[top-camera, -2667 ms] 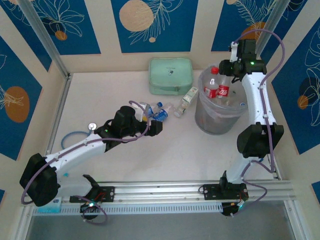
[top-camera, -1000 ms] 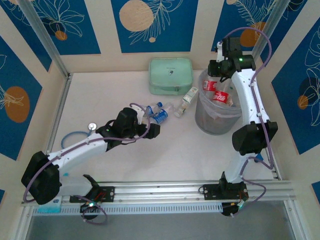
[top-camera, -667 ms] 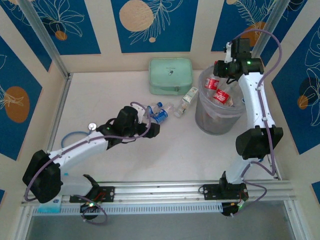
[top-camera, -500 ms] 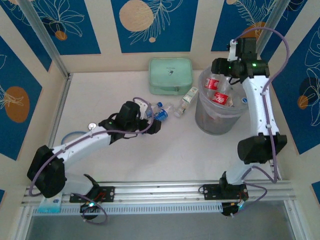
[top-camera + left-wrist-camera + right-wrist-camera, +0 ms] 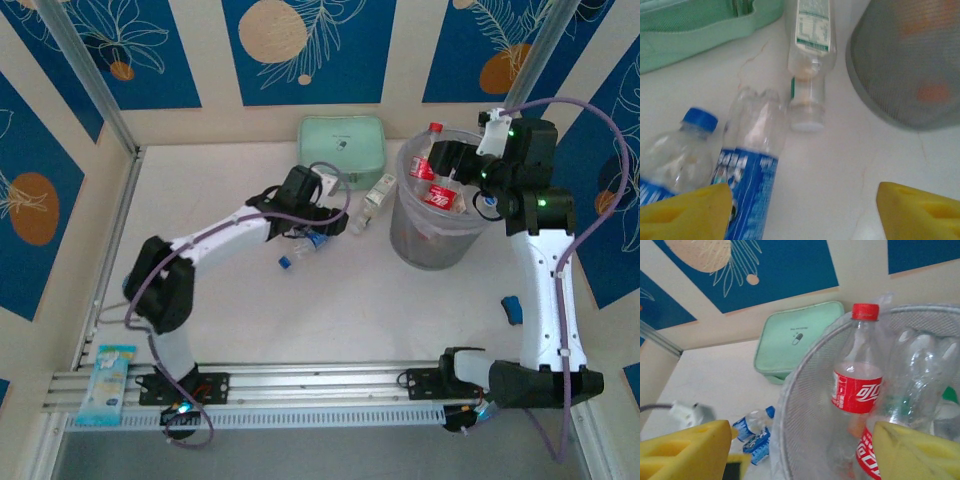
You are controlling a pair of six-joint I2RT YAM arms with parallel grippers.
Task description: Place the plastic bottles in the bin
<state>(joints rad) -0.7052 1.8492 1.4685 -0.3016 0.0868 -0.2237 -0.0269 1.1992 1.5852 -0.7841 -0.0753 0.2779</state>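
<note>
Left fingers (image 5: 682, 212) stood spread above blue-labelled bottles (image 5: 747, 190), open desk (image 5: 840, 165) toward bin (image 5: 910, 65); right fingers (image 5: 685, 450) spread at bin rim.

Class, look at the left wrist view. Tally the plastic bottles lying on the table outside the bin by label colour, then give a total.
Blue-label bottles: 2
Green-and-white-label bottle: 1
Total: 3
</note>
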